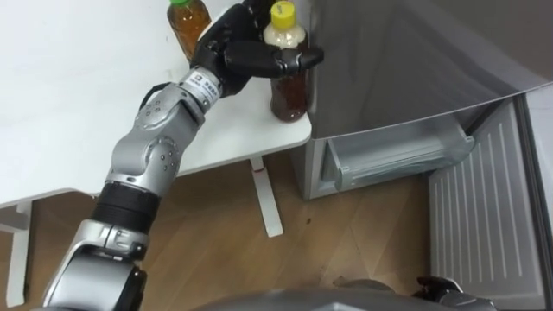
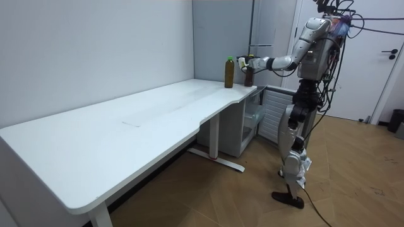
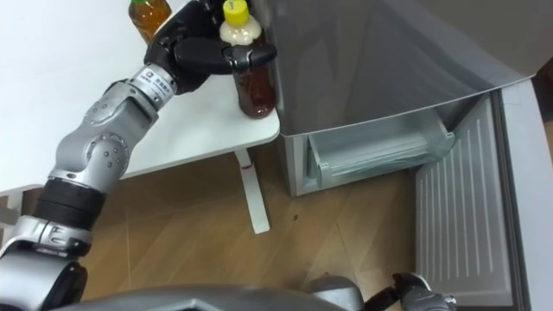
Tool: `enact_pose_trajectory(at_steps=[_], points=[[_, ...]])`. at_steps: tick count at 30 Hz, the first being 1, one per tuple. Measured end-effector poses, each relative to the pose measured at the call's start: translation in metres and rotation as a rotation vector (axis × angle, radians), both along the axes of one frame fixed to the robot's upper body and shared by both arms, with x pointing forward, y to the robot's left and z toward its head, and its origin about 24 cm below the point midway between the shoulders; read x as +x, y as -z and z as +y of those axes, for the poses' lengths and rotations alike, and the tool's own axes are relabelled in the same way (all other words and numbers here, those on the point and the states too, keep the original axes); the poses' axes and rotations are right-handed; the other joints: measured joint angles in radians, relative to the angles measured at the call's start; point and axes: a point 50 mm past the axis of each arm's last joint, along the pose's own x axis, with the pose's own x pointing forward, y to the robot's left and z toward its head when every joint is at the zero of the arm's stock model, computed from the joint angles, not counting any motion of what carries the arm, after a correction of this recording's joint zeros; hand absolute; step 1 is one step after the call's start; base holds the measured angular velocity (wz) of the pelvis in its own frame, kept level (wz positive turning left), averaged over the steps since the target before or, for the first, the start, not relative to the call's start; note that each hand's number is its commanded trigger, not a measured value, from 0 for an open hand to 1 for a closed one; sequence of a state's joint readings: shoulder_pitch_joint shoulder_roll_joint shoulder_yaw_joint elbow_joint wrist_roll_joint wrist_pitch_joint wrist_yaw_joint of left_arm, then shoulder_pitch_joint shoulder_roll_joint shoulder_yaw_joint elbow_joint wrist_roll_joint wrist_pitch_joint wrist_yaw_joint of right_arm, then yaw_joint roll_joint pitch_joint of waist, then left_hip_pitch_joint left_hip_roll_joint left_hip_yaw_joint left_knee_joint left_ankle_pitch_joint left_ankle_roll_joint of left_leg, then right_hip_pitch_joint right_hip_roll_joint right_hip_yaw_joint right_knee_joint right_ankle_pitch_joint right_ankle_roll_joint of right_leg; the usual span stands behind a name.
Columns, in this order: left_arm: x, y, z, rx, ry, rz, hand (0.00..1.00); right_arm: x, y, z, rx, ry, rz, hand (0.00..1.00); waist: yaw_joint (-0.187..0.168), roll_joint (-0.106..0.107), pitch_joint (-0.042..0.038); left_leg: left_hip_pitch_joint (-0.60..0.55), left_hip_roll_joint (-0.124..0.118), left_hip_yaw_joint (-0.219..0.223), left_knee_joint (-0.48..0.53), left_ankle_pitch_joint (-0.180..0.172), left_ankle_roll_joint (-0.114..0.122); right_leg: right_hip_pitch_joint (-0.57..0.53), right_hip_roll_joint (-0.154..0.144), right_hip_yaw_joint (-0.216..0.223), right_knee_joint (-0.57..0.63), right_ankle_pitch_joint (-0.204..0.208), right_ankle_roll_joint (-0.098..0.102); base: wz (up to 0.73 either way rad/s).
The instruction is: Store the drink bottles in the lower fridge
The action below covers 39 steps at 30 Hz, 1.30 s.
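Note:
A brown drink bottle with a yellow cap (image 1: 289, 86) stands at the white table's (image 1: 69, 104) near right corner, right against the grey fridge (image 1: 389, 60). My left hand (image 1: 235, 53) reaches across the table and its fingers are open around the bottle's neck, not yet closed on it; the room view shows that hand (image 2: 250, 63) at the bottle (image 2: 249, 74) too. Behind it stands a second brown bottle with a green cap (image 1: 187, 22), untouched. My right hand (image 1: 436, 289) shows at the lower edge, low by my side.
The lower fridge door (image 1: 484, 220) hangs open to my right, with a clear shelf bin (image 1: 402, 155) showing inside. A white table leg (image 1: 266, 199) stands on the wooden floor just left of the fridge. I stand in front of the fridge at the table's end.

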<state>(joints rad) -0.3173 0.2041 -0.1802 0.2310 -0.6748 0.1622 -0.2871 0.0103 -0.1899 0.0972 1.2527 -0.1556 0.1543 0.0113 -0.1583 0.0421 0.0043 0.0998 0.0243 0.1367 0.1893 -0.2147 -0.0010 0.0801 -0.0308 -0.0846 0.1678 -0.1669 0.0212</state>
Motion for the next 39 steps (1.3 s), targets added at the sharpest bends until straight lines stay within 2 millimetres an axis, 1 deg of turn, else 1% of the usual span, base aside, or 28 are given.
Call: enact_pose_trajectory(at_steps=[4,10,14,16,19,21,26,34,39], points=[[0.001,0.001,0.004,0.016,-0.023,0.008,1.00,0.000,0.000,0.000,0.003,-0.005,0.002,0.00,0.002,0.000,-0.0001,0.000,0.000,0.000,0.000,0.000,0.000,0.000,0.000,0.000,0.001,0.000,0.000,0.00],[-0.001,0.004,0.005,0.052,-0.007,0.016,1.00,0.003,0.000,0.001,0.004,-0.027,0.002,0.00,0.003,-0.002,0.0012,0.002,0.000,-0.004,-0.002,0.000,0.000,0.002,-0.001,0.000,0.001,0.000,0.000,0.00],[-0.004,0.008,-0.004,0.064,0.030,0.030,1.00,0.004,0.000,0.002,0.015,-0.030,0.001,0.00,0.003,-0.006,0.0045,0.000,0.000,-0.004,-0.002,0.000,0.000,0.001,-0.001,0.001,0.001,0.000,0.000,0.00],[-0.004,0.008,-0.003,0.069,0.032,0.031,1.00,0.003,0.000,0.002,0.017,-0.030,0.003,0.00,0.003,-0.008,0.0065,-0.001,0.000,-0.003,-0.002,0.000,0.000,0.000,0.000,0.000,0.001,0.000,0.000,0.00],[-0.005,0.009,-0.003,0.077,0.035,0.034,1.00,0.004,0.000,0.003,0.023,-0.034,0.003,0.00,0.005,-0.009,0.0074,-0.001,0.000,-0.002,-0.002,0.000,0.000,0.001,0.000,0.000,0.000,0.000,0.000,0.00],[-0.006,0.010,-0.004,0.086,0.046,0.036,1.00,0.004,0.000,0.003,0.022,-0.037,0.004,0.00,0.007,-0.009,0.0074,-0.001,0.000,-0.002,-0.002,0.000,0.000,0.002,0.000,0.000,0.000,0.000,0.000,0.00],[-0.007,0.012,-0.008,0.086,0.061,0.041,1.00,0.004,0.000,0.003,0.019,-0.057,0.009,0.00,0.024,-0.009,0.0080,-0.001,0.000,-0.002,-0.003,0.000,0.000,0.002,0.000,0.000,-0.001,0.000,0.000,0.00],[-0.007,0.012,-0.010,0.088,0.066,0.042,1.00,0.005,0.000,0.004,0.020,-0.072,0.009,0.00,0.028,-0.008,0.0081,-0.002,0.000,-0.002,-0.003,0.000,0.000,0.002,0.000,-0.002,-0.001,0.000,0.000,0.00],[-0.008,0.012,-0.012,0.080,0.068,0.042,1.00,0.007,0.000,0.005,0.023,-0.072,0.002,0.00,0.033,-0.007,0.0077,-0.006,0.000,-0.002,-0.003,0.000,0.000,0.000,-0.001,-0.012,-0.001,0.000,0.000,0.01]])
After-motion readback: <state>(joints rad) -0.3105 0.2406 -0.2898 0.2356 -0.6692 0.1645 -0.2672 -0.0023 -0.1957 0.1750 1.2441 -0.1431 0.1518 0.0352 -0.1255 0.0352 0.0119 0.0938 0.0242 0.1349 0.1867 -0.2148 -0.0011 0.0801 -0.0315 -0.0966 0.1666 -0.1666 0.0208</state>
